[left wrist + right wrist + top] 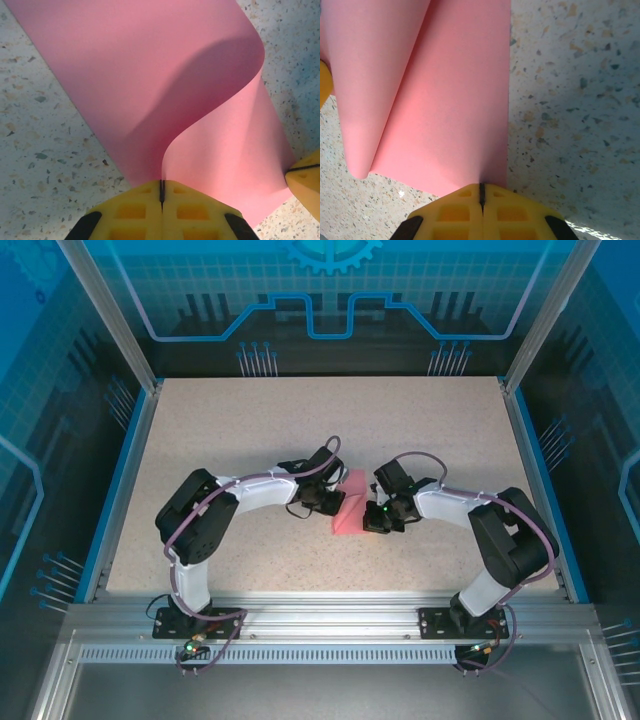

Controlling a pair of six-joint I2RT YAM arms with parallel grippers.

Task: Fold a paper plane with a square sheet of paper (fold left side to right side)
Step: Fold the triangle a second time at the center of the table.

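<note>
The square sheet of paper point(350, 504) is plain pink and lies mid-table between both grippers. Its left part is lifted and curls over toward the right in a soft loop point(210, 75), uncreased. My left gripper point(161, 186) is shut on the lifted edge, which runs straight into the slit between its yellow fingers. In the top view that gripper point(336, 502) sits at the sheet's left side. My right gripper point(481, 189) is shut, its tips down at the near right corner of the flat part point(455, 100); I cannot tell if paper is between them. From above it point(374, 519) is at the sheet's right.
The speckled beige table point(250, 430) has a blue raised border point(120, 490) and an aluminium rail along the near edge. The right gripper's yellow finger point(306, 181) shows close to the left one. Both arms bend inward toward the middle.
</note>
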